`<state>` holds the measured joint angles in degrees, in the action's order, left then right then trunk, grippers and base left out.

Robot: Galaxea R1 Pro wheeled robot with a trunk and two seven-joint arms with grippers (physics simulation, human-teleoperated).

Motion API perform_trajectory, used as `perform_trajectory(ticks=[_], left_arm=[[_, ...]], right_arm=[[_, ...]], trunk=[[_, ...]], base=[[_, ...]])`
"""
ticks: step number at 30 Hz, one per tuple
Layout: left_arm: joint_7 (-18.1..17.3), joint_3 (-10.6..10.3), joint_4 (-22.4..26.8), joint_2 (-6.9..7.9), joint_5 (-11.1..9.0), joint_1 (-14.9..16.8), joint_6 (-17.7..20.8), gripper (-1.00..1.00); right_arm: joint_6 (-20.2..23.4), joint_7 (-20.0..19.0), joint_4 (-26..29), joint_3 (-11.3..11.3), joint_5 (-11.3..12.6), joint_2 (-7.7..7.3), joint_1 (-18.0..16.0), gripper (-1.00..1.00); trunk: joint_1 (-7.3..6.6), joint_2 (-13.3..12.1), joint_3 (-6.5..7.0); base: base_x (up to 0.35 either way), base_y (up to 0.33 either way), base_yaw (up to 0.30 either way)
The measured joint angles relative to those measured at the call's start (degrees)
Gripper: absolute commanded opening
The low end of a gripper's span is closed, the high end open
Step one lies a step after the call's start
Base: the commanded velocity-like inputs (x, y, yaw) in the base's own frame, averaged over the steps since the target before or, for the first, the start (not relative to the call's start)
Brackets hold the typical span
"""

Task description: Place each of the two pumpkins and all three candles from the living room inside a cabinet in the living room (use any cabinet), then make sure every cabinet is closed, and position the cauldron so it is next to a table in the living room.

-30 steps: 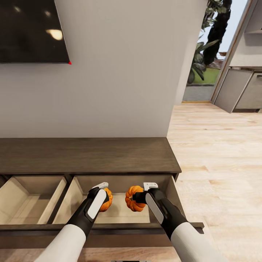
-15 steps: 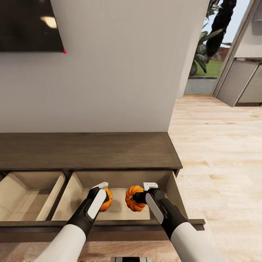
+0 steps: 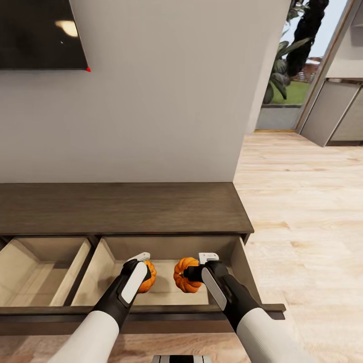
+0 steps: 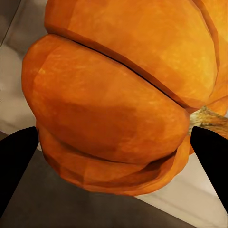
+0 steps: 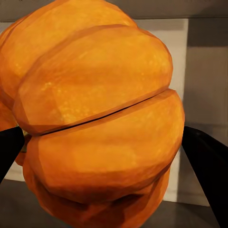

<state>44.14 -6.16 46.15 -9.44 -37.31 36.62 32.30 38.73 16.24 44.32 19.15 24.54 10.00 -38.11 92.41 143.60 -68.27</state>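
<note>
I carry one pumpkin (image 3: 147, 277) in my left hand (image 3: 142, 262) and the other pumpkin (image 3: 184, 275) in my right hand (image 3: 201, 263). Each hand is closed on its fruit; in both wrist views the dark fingertips sit against the orange flanks. Both pumpkins hang over the open right-hand drawer (image 3: 166, 282) of the cabinet (image 3: 121, 209), not yet set on its floor as far as I can judge.

Over the last second my arms have kept the same pose, and the pumpkins sit as they did. Only the view has drifted: the wall screen (image 3: 38, 33) and the cabinet top stand a little higher in the picture, so my head or trunk moved, not the things. I take that as settling into place above the drawer, with the release still to come.

The pumpkins are ribbed, matte orange, deeply lobed; the left one shows a pale fibrous stem (image 4: 209, 118). The drawer is pale smooth wood inside, box-shaped with a flat dark front. A second open drawer (image 3: 35, 272) lies beside it. The cabinet top is dark brown grained wood, the floor (image 3: 302, 212) light planks.
</note>
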Motion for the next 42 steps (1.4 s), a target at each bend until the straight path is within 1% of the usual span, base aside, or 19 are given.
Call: perform_trajectory(ticks=[3, 12, 15, 19, 22, 26, 28, 30, 32, 34, 37, 42], left_arm=[[0.0, 0.0, 0.1, -0.05, 0.0, 0.0, 0.0, -1.0], [0.0, 0.0, 0.1, -0.07, 0.0, 0.0, 0.1, -1.0], [0.0, 0.0, 0.1, -0.09, 0.0, 0.0, 0.0, -1.0], [0.0, 0.0, 0.1, -0.09, 0.0, 0.0, -0.1, -1.0], [-0.1, 0.0, 0.1, -0.09, 0.0, 0.0, -0.3, -1.0], [-0.1, -0.1, 0.1, -0.08, 0.0, 0.0, -0.5, -1.0], [-0.1, -0.1, 0.1, -0.09, 0.0, 0.0, -0.6, -1.0], [-0.1, -0.9, 0.1, -0.09, -0.1, 0.0, -1.0, -1.0], [-0.1, -2.9, 0.1, -0.1, -0.1, 0.0, -2.5, -1.0], [0.0, -3.7, 0.1, -0.09, -0.1, 0.0, -2.8, -1.0], [0.0, -4.2, 0.1, -0.09, -0.1, 0.0, -3.0, -1.0], [0.0, -4.4, 0.1, -0.09, -0.1, 0.0, -3.1, -1.0]], right_arm=[[0.0, 0.0, 0.0, 0.0, 0.0, 0.0, 0.0, -1.0], [-0.2, 0.0, 0.0, 0.0, -0.1, 0.0, 0.0, -1.0], [-3.1, 0.0, -0.1, 0.0, -0.2, 0.0, 0.0, -1.0], [-4.9, 0.2, -0.3, 0.1, -0.3, 0.0, 0.0, -1.0], [-7.3, 0.2, -0.5, 0.3, -0.3, 0.0, 0.0, -1.0], [-8.3, 0.5, -0.7, 0.9, -0.2, 0.0, 0.0, -1.0], [-8.8, 0.6, -0.7, 1.0, -0.2, 0.0, 0.0, -1.0], [-9.3, 0.6, -1.5, 1.0, -0.1, 0.0, 0.0, -1.0], [-9.5, 0.7, -2.7, 0.9, -0.1, 0.0, 0.0, -1.0], [-9.5, 0.7, -3.0, 0.9, -0.2, 0.0, 0.0, -1.0], [-9.6, 0.8, -3.2, 0.9, -0.1, 0.0, -0.1, -1.0], [-9.7, 0.9, -3.2, 0.9, -0.1, 0.0, -0.1, -1.0]], trunk=[[0.0, 0.0, 0.0], [0.24, 0.1, -1.99], [0.23, 0.1, -1.99], [0.23, 0.1, -1.99], [0.23, 0.1, -1.99], [0.34, 0.2, -2.88], [0.34, 0.2, -2.88], [0.34, 0.2, -2.88], [0.34, 0.2, -2.88], [0.37, 0.2, -3.1], [0.45, 0.2, -3.76], [0.44, 0.2, -3.77]], base=[[0.004, 0.003, 0.0], [0.0, 0.0, 0.0], [0.0, 0.0, 0.0], [0.0, 0.0, 0.0], [0.0, 0.0, 0.0], [0.0, 0.0, 0.0], [0.0, 0.0, 0.0], [0.0, 0.0, 0.0], [0.0, 0.0, 0.0], [0.0, 0.0, 0.0], [0.0, 0.0, 0.0], [0.0, 0.0, 0.0]])
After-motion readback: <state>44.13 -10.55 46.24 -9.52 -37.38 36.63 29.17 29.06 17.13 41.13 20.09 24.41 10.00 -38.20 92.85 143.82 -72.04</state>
